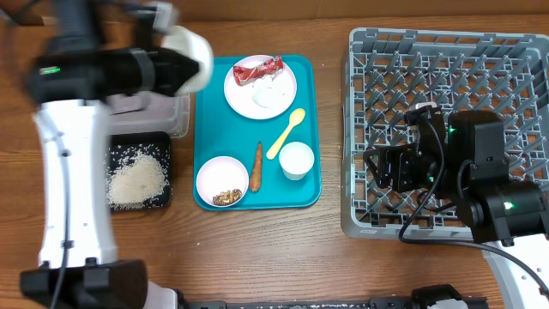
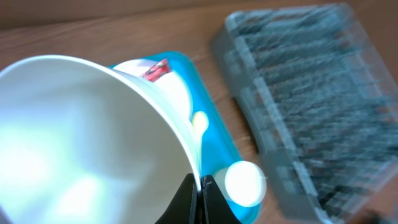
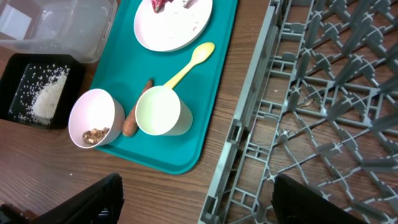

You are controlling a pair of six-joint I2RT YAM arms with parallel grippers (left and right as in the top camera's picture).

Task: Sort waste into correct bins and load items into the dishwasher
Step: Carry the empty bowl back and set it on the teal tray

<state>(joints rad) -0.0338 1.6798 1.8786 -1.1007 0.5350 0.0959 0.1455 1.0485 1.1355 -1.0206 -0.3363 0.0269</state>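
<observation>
White, the small bowl (image 2: 93,143) fills the left wrist view, its rim pinched between the two fingers of the left hand (image 2: 200,194), which holds it above the table. Beside that hand sits the clear tub (image 1: 176,118), partly hidden by the arm, and next to the tub the black tray (image 1: 137,176) holds a heap of rice (image 1: 135,180).

The right hand (image 3: 194,199) hangs over the left part of the grey dish rack (image 1: 446,77), its fingers spread wide and gripping nothing. To its left lies the teal tray (image 1: 302,184). Nearest the hand on it is the white cup (image 3: 163,112), then the carrot (image 3: 134,115) and the second bowl (image 3: 93,118) with brown scraps (image 3: 94,134). Farther from the hand, the yellow spoon (image 3: 186,65) points toward the pink plate (image 1: 260,86), which carries the red wrapper (image 1: 257,70) and the napkin (image 1: 273,93).
</observation>
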